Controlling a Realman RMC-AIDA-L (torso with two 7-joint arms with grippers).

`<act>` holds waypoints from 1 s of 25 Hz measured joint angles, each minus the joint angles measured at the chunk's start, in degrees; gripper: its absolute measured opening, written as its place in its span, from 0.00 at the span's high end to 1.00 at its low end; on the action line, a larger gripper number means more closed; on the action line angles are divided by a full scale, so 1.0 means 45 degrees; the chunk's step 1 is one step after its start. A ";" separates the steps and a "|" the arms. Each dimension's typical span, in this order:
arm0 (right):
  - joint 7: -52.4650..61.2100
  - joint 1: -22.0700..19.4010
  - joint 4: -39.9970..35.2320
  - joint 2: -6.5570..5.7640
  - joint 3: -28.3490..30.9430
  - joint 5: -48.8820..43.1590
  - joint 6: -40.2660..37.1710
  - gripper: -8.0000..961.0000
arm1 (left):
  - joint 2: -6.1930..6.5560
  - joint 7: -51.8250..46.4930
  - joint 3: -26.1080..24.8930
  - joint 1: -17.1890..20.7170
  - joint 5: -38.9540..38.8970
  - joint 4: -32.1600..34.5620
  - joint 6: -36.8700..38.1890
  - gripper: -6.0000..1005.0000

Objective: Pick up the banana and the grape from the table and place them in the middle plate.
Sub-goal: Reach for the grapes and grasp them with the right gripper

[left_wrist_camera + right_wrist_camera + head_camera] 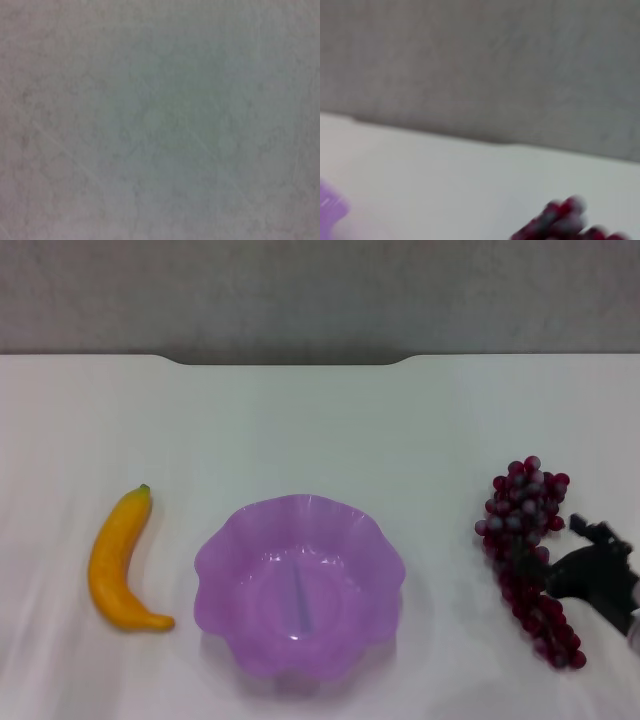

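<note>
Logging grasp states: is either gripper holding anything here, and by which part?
Cannot be told. The right gripper is beside the grape bunch's middle; a hold isn't visible. The left gripper is out of view.

no words, numbers or signs can be read here — not on the fruit, not on the plate, not on the table.

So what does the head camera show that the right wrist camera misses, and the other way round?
Only the head view shows the curved yellow-orange banana lying left of the plate and the right tool beside the grape bunch. The right wrist view shows nothing the head view lacks. Both share the translucent purple scalloped plate, the dark red grape bunch, the white table and the grey wall behind.
</note>
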 joint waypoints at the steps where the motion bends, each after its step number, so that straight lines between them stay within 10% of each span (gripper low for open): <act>1: 0.0017 0.0002 -0.0113 0.0006 -0.0200 -0.0029 0.0266 0.07 | 0.0000 0.0000 0.0000 0.0007 0.0000 0.0000 0.0009 0.11; 25: 0.0939 0.0235 -0.0259 -0.0049 -0.0942 0.0038 0.1808 0.07 | 0.0017 -0.0055 0.0000 0.0127 0.0001 0.0000 0.0027 0.11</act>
